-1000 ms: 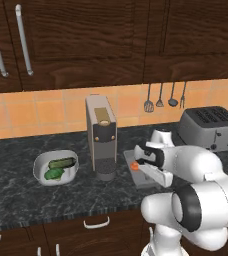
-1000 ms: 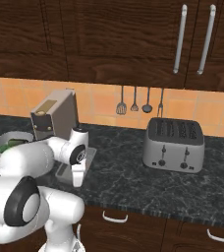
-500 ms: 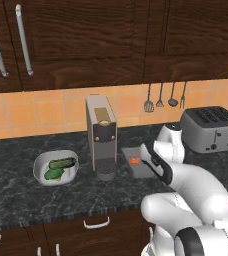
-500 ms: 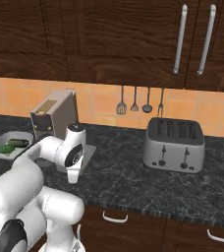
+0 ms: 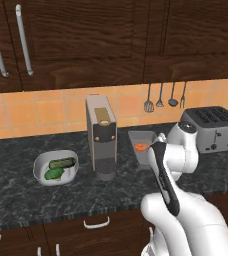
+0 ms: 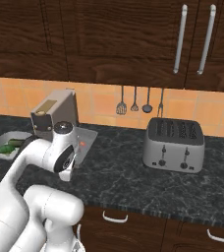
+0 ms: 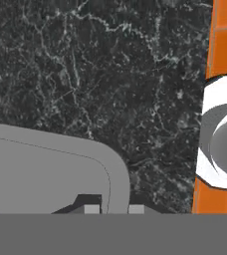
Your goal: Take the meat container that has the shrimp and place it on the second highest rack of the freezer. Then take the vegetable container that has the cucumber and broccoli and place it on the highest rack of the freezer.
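The tool (image 7: 110, 209) is pinched shut on the near rim of the tray (image 5: 141, 141), which is held above the table (image 5: 16, 190) just right of the coffee machine (image 5: 102, 136), shrimp (image 5: 141, 147) inside. Lift slowly and level so the shrimp stays in.

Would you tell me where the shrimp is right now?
The shrimp lies in the grey meat container held above the counter, between the coffee machine and the toaster.

Matt grey tray (image 7: 46, 169), speckled dark stone counter (image 5: 16, 190), glossy dark wood cabinets (image 5: 86, 40), brushed metal toaster (image 6: 174, 145), smooth white bowl (image 5: 40, 172), orange tiles (image 5: 51, 112)
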